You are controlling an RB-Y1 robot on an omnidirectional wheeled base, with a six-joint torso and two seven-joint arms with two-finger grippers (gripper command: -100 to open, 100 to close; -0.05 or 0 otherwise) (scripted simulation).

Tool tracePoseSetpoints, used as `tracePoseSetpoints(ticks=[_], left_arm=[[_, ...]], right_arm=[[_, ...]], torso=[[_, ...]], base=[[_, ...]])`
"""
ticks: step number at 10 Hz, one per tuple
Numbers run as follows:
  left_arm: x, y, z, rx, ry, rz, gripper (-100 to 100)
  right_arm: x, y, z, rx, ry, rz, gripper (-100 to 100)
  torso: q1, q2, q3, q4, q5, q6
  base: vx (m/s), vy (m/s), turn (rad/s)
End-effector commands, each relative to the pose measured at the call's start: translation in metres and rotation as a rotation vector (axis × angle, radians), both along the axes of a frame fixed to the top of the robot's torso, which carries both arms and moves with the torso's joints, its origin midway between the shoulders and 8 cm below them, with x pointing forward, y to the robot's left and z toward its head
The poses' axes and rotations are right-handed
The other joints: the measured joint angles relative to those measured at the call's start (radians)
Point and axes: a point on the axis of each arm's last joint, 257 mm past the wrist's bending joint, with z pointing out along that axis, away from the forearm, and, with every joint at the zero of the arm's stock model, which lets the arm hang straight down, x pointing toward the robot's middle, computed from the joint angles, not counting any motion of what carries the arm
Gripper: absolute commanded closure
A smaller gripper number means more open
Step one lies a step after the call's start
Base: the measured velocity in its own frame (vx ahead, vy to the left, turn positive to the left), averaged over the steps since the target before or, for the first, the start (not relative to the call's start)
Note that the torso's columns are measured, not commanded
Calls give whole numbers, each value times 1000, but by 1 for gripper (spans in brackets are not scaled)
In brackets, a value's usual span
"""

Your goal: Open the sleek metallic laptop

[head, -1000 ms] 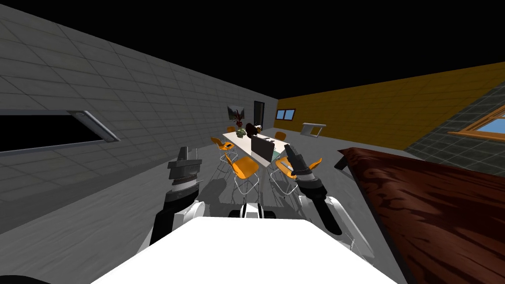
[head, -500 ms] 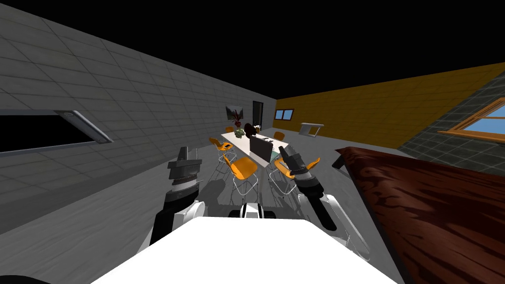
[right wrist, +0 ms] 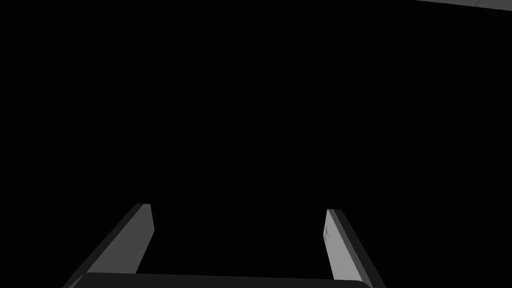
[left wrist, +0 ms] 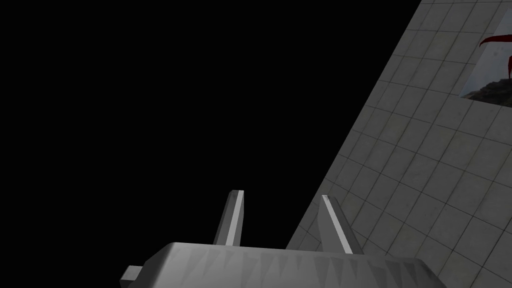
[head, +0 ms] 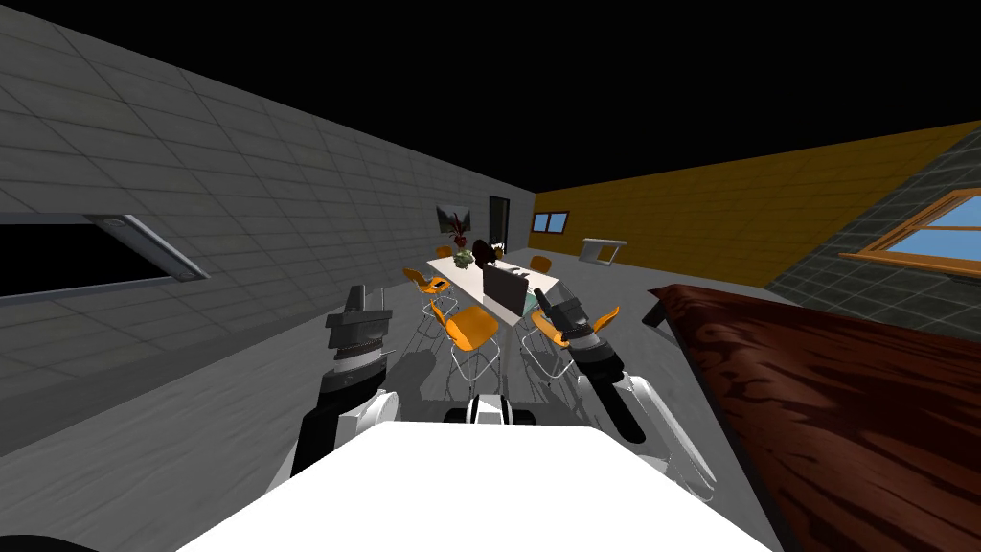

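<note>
Far ahead in the head view stands a long white table [head: 458, 270]. On its near end rests the laptop [head: 505, 289], seen as a dark upright slab; its state is too small to read. Both arms are raised in front of me, well short of the table. My left gripper [head: 368, 299] [left wrist: 282, 220] points up toward a grey tiled wall, its fingers [left wrist: 233, 216] partly apart with nothing between them. My right gripper [head: 550, 297] [right wrist: 239, 235] stands wide open and empty against a black area.
Several orange chairs [head: 473, 328] ring the white table, and a plant [head: 465, 257] sits at its far end. A dark red-brown wooden top [head: 843, 402] lies close on my right. A grey tiled wall [head: 239, 220] runs along the left, a yellow wall [head: 728, 211] lies beyond.
The whole view has drifted slightly left, so I have turned or moved a little. My right forearm and gripper have swung a bit left. The left arm has stayed put.
</note>
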Motion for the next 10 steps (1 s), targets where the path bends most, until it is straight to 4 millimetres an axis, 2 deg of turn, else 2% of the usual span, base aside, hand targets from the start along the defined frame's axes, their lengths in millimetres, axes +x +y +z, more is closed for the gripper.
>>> tracePoseSetpoints(ticks=[1, 10], left_arm=[[0, 0, 0, 0, 0, 0, 0], [0, 0, 0, 0, 0, 0, 0]], right_arm=[[5, 7, -6, -113, -22, -49, -100], [25, 30, -31, -509, -118, -213, -100]], torso=[[-1, -1, 0, 0, 0, 0], [0, 0, 0, 0, 0, 0]], base=[[21, -21, -29], [21, -20, -25]])
